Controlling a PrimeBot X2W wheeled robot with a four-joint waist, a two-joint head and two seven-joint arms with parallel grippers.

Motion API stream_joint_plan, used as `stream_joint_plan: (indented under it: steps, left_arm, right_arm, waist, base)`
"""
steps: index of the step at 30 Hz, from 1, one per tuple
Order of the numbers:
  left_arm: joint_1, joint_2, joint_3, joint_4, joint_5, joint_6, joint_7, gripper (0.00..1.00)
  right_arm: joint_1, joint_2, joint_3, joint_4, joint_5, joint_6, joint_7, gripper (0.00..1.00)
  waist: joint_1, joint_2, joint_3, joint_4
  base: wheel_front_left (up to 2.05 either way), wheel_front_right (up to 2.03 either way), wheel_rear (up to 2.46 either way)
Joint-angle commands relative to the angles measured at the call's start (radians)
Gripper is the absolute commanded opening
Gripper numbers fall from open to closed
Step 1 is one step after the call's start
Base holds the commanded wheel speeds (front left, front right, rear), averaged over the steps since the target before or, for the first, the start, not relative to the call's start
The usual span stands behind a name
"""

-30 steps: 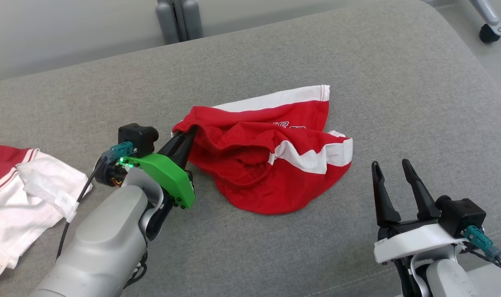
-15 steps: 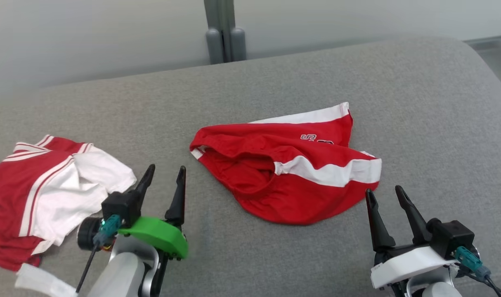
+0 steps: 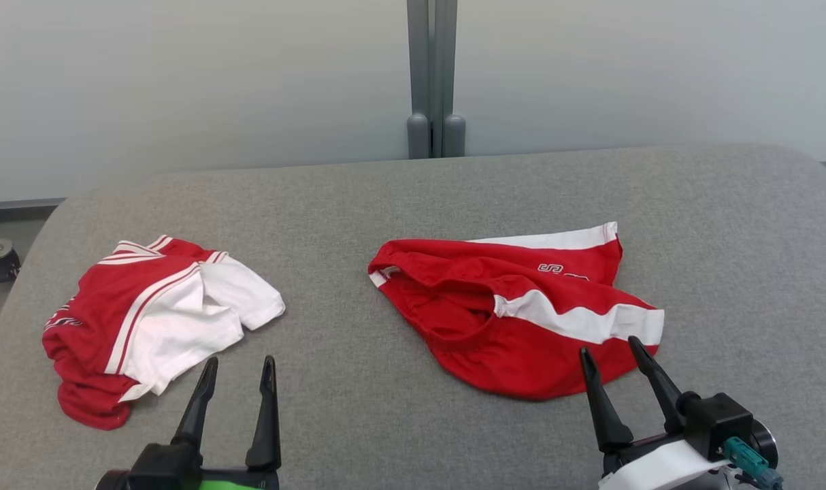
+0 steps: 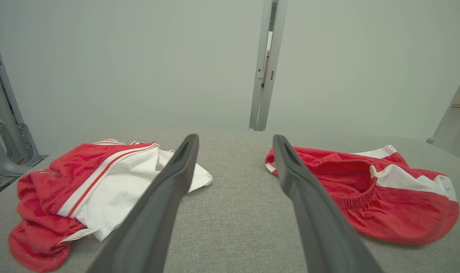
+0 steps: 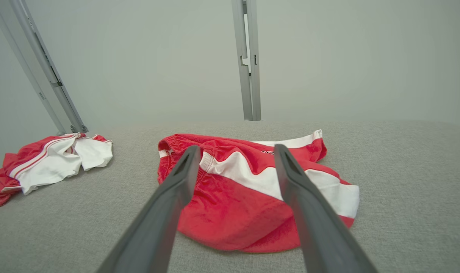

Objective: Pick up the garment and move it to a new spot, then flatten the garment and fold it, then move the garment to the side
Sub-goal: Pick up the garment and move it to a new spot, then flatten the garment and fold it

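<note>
Release is the change here. The left gripper point(image 3: 240, 361) was pinched a second ago on the red shorts point(image 3: 522, 340) at the left end of their waistband. It has since let go and drawn back to the lower left of the head view, its two fingers standing apart with nothing between them. The right gripper point(image 3: 609, 348) sits at the lower right, also spread and empty, with its fingertips held above the shorts' near right edge.

The shorts now rest wholly on the grey table point(image 3: 386, 422), a little right of its middle. They are still rumpled: the waistband gapes toward the left, one white-banded leg is folded across the top, and another white band runs along the far edge. A second red-and-white garment point(image 3: 147, 320) lies bunched well apart on the left, just beyond the left gripper's fingers.

The head camera has also lifted, so more of the wall and its grey post point(image 3: 430, 75) is visible. The shorts' lower place in the frame comes from that lift, not from any slide of the cloth.

Moving the shorts to a new spot looks finished, and flattening comes next. With both grippers free, the folded-over leg and the open waistband are the parts that probably need drawing out first.
</note>
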Motion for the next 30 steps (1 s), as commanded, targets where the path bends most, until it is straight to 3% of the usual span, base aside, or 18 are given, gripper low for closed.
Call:
stream_joint_plan:
  steps: [1,14,30]
  left_arm:
    - [0.033,-0.005,0.016,-0.012,0.018,-0.008,0.001,1.00]
    - [0.106,-0.016,0.032,-0.041,0.069,-0.031,0.001,1.00]
    - [0.087,-0.017,0.029,-0.035,0.064,-0.009,0.001,1.00]
  right_arm:
    - [0.020,-0.003,-0.007,-0.008,-0.007,0.000,0.000,1.00]
    - [0.067,-0.003,-0.043,-0.033,0.002,0.000,0.000,1.00]
    - [0.068,-0.003,-0.055,-0.036,0.009,0.000,0.000,1.00]
  waist:
    - [0.0001,0.0000,-0.024,0.011]
    - [0.0001,0.0000,-0.047,-0.005]
    - [0.0001,0.0000,-0.050,-0.006]
  base:
    - [0.00,0.00,0.00]
    - [0.00,0.00,0.00]
    - [0.00,0.00,0.00]
